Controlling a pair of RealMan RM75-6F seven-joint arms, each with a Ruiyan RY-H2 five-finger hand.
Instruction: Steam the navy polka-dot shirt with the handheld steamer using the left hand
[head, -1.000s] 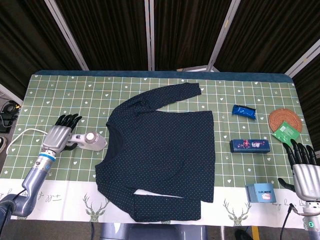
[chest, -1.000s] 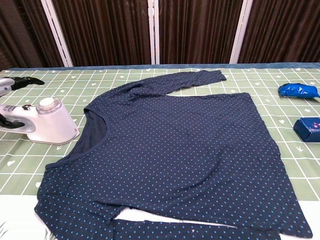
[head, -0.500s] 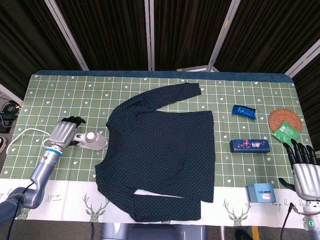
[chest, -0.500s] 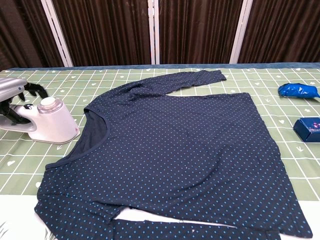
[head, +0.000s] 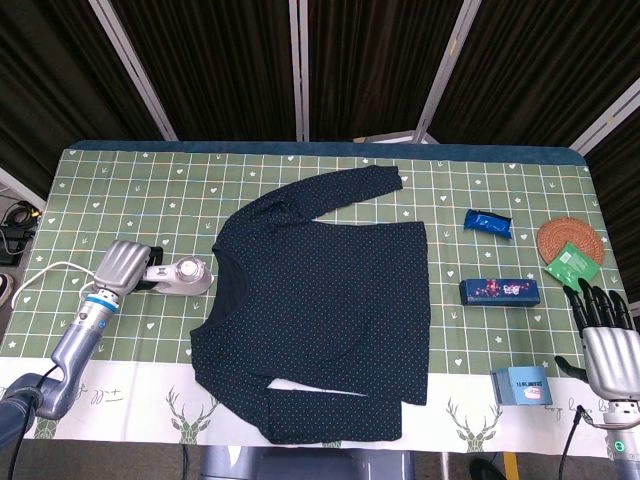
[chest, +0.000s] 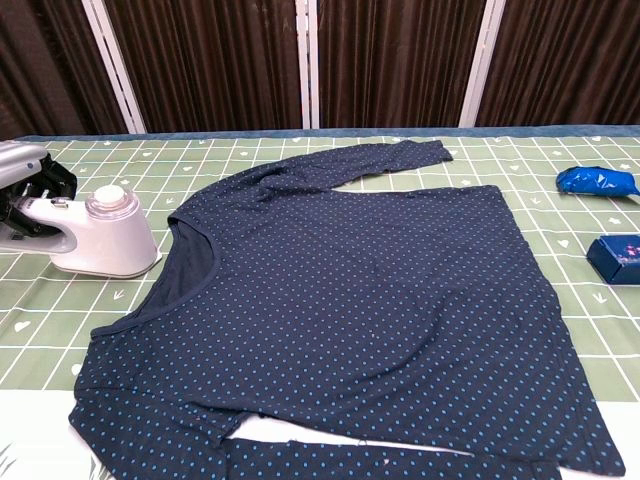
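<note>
Green checked tablecloth (head: 120, 180) with heart motifs over a table, dark curtains behind. Navy polka-dot shirt (head: 320, 310) laid flat at centre, neckline toward the left side, one sleeve stretched to the far edge. Handheld steamer (chest: 100, 235), white, resting on the cloth just beside the neckline; its handle is grasped by the left hand (head: 125, 267), fingers wrapped round it. Right hand (head: 605, 345) at the near right corner, fingers spread, holding nothing. Right side: blue packet (head: 488, 223), dark blue box (head: 500, 292), light blue box (head: 520, 385), woven coaster (head: 570, 238) with green packet (head: 572, 265).
</note>
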